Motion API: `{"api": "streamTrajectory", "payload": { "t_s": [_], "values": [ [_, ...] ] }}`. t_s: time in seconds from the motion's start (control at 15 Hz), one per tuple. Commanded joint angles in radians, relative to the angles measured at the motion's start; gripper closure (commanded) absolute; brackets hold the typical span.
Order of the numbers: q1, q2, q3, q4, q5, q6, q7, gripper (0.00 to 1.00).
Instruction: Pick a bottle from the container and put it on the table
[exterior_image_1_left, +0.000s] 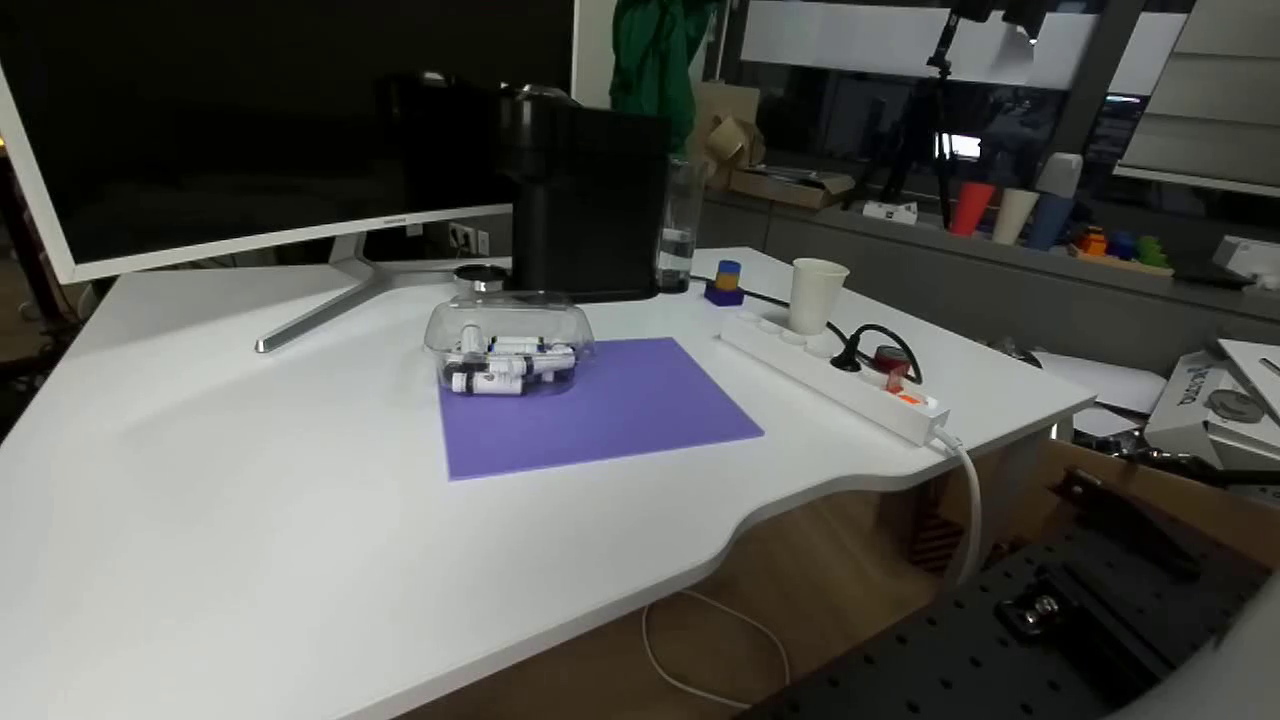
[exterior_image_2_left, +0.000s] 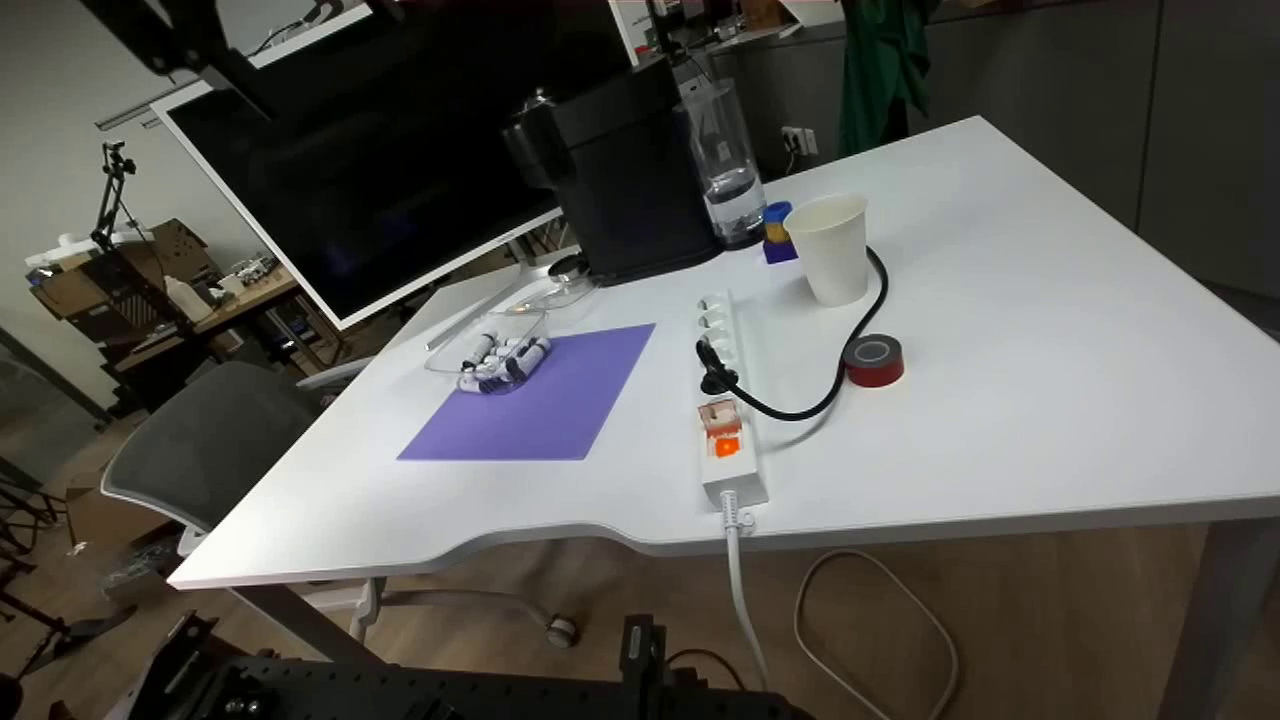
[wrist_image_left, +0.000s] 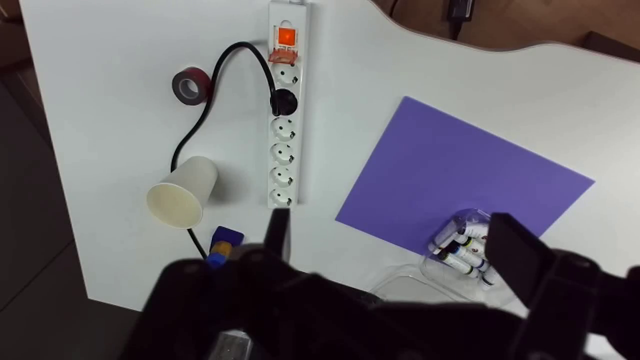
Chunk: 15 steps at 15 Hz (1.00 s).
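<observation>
Several small white, dark-capped bottles (exterior_image_1_left: 497, 383) lie jumbled inside a clear plastic tray (exterior_image_1_left: 550, 320), which sits partly on the purple mat (exterior_image_1_left: 600, 420) and partly on the white desk (exterior_image_1_left: 300, 520); their label print is too small to read; in the wrist view the gripper (wrist_image_left: 392, 222) is spread wide, one finger (wrist_image_left: 515, 255) covering some of the heap, so the bottles cannot be counted; the tray's see-through rim is hard to trace beside another clear plastic piece (wrist_image_left: 412, 287); in an exterior view the gripper appears only as blurred dark parts, cut off at the top left.
</observation>
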<state>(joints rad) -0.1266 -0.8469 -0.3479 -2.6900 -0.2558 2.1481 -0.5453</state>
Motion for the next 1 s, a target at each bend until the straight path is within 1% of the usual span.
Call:
{"api": "streamTrajectory", "payload": {
  "t_s": [0.0,0.2,0.33,0.53,0.67,0.73,0.93],
  "values": [
    [-0.002,0.001,0.002,0.002,0.003,-0.003,-0.001,0.00],
    [-0.003,0.012,0.010,0.006,-0.004,-0.004,0.005,0.00],
    [-0.002,0.066,0.014,0.026,-0.005,0.024,0.029,0.00],
    [0.009,0.207,0.029,0.071,-0.008,0.119,0.068,0.00],
    [0.013,0.333,0.052,0.106,-0.002,0.218,0.109,0.00],
    [0.032,0.386,0.050,0.123,-0.016,0.253,0.142,0.00],
    [0.077,0.572,0.075,0.207,0.018,0.287,0.202,0.00]
  ]
}}
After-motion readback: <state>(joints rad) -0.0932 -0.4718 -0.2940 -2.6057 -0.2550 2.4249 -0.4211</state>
